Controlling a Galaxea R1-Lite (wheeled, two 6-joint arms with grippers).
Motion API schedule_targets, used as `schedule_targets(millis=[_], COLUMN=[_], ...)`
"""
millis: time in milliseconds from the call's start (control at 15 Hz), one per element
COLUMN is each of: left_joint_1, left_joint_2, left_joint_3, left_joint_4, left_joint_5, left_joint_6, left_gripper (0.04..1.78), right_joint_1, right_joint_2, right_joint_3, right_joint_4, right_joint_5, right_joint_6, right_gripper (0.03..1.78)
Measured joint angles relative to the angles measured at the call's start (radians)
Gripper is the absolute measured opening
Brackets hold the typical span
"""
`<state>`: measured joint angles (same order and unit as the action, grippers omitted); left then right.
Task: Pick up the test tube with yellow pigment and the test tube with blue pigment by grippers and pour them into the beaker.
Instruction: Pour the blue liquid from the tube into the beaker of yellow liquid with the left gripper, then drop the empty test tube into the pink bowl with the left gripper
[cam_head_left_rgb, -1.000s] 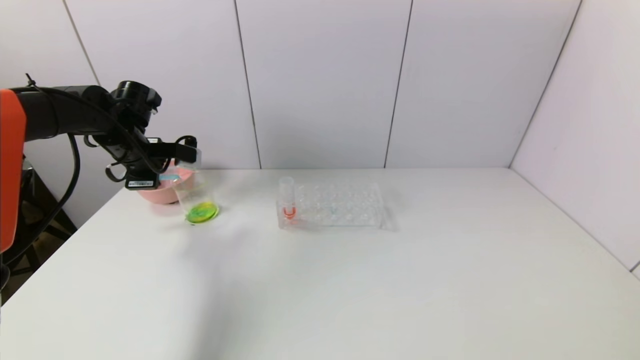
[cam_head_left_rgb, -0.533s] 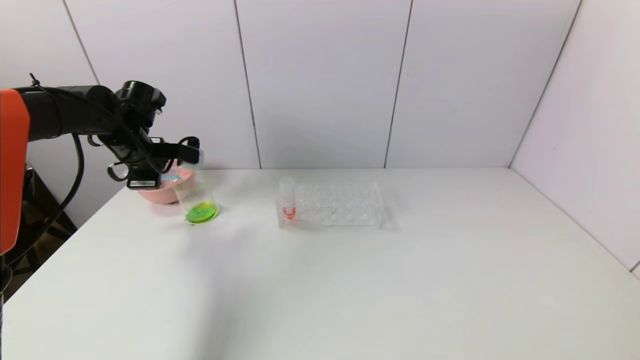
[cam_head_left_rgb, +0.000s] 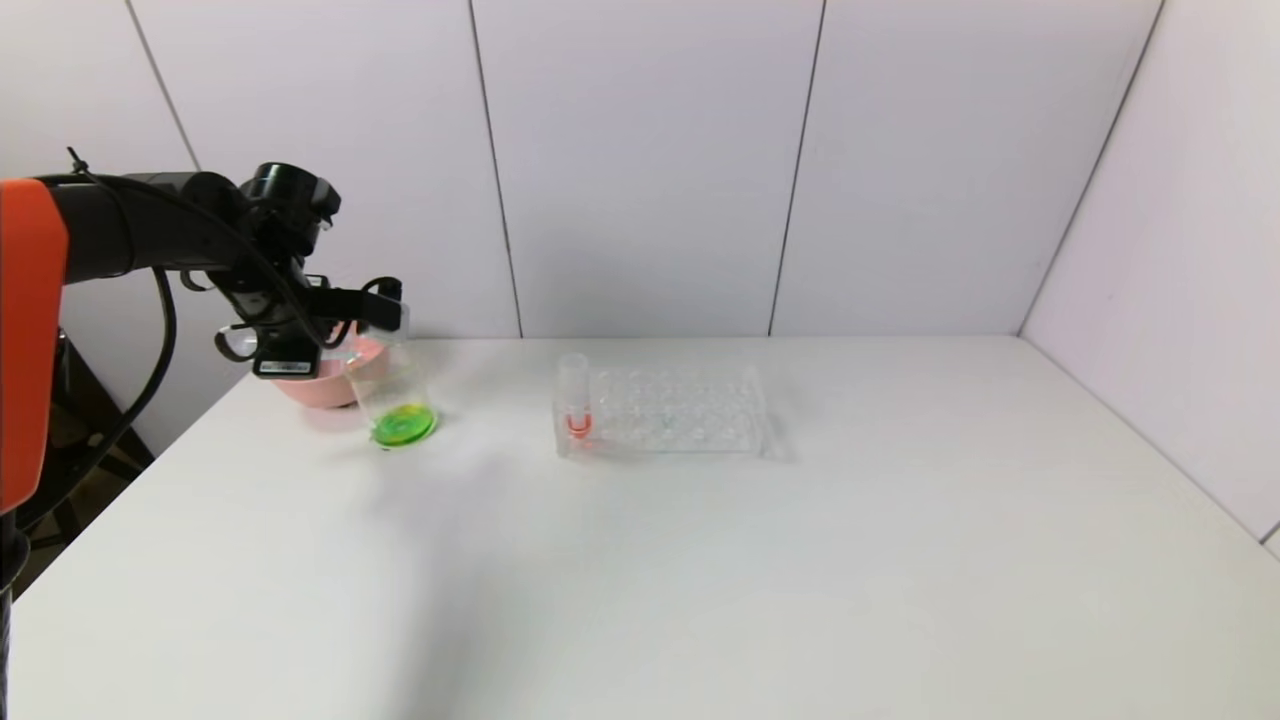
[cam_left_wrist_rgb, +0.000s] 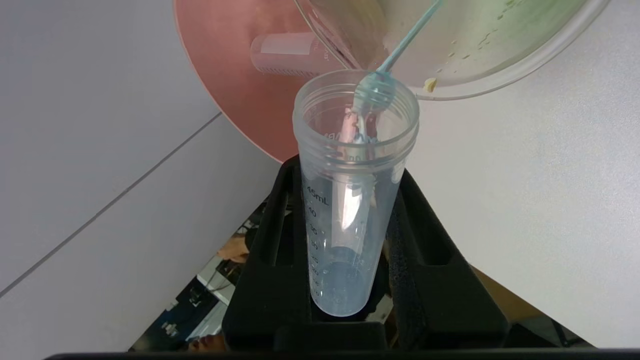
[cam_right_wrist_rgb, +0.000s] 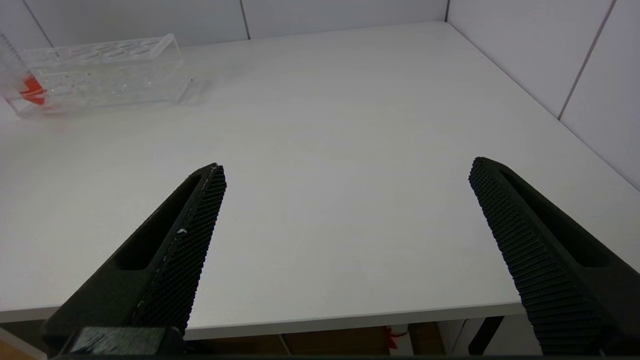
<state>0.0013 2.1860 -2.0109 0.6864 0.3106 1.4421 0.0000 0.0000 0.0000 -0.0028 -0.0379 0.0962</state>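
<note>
My left gripper (cam_head_left_rgb: 385, 305) is shut on the test tube with blue pigment (cam_left_wrist_rgb: 350, 225). It holds the tube tipped, with the mouth at the beaker's rim. A thin blue stream (cam_left_wrist_rgb: 410, 35) runs from the tube's lip into the beaker (cam_left_wrist_rgb: 480, 55). The tube's round end keeps only a pale blue tint. The beaker (cam_head_left_rgb: 395, 395) stands on the table at the far left with green liquid (cam_head_left_rgb: 403, 425) at its bottom. No yellow-tinted tube shows. My right gripper (cam_right_wrist_rgb: 345, 167) is open and empty above the table's front edge, out of the head view.
A pink bowl (cam_head_left_rgb: 310, 385) stands just behind the beaker, and a clear tube (cam_left_wrist_rgb: 285, 52) lies in it. A clear rack (cam_head_left_rgb: 680, 410) at mid-table holds a red-tipped tube (cam_head_left_rgb: 575, 395) at its left end.
My left gripper has stayed about where it was over the beaker. The blue patch seen by the gripper earlier is gone, and the beaker's liquid looks greener.
</note>
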Motion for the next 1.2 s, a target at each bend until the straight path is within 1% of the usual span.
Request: schedule_targets(millis=[267,467,600,733,867,933,1067,1200], left_joint_1=[-0.011,-0.014,-0.014,-0.010,0.012,0.028,0.064,0.094], left_joint_2=[0.000,0.000,-0.001,-0.013,-0.034,-0.043,-0.061,-0.074], left_joint_3=[0.000,0.000,0.000,0.000,0.000,0.000,0.000,0.001], left_joint_4=[0.003,0.004,0.004,0.003,-0.001,-0.004,-0.019,-0.047], left_joint_5=[0.041,0.046,0.040,0.004,-0.101,-0.171,-0.339,-0.522], left_joint_6=[0.012,0.013,0.014,0.005,-0.043,-0.095,-0.247,-0.439], left_gripper=[0.46,0.46,0.46,0.46,0.46,0.46,0.46,0.46], right_joint_1=[0.000,0.000,0.000,0.000,0.000,0.000,0.000,0.000], right_joint_2=[0.000,0.000,0.000,0.000,0.000,0.000,0.000,0.000], right_joint_3=[0.000,0.000,0.000,0.000,0.000,0.000,0.000,0.000], right_joint_4=[0.000,0.000,0.000,0.000,0.000,0.000,0.000,0.000], right_joint_5=[0.000,0.000,0.000,0.000,0.000,0.000,0.000,0.000], right_joint_6=[0.000,0.000,0.000,0.000,0.000,0.000,0.000,0.000], right_gripper=[1.77,1.77,1.77,1.77,1.77,1.77,1.77,1.77])
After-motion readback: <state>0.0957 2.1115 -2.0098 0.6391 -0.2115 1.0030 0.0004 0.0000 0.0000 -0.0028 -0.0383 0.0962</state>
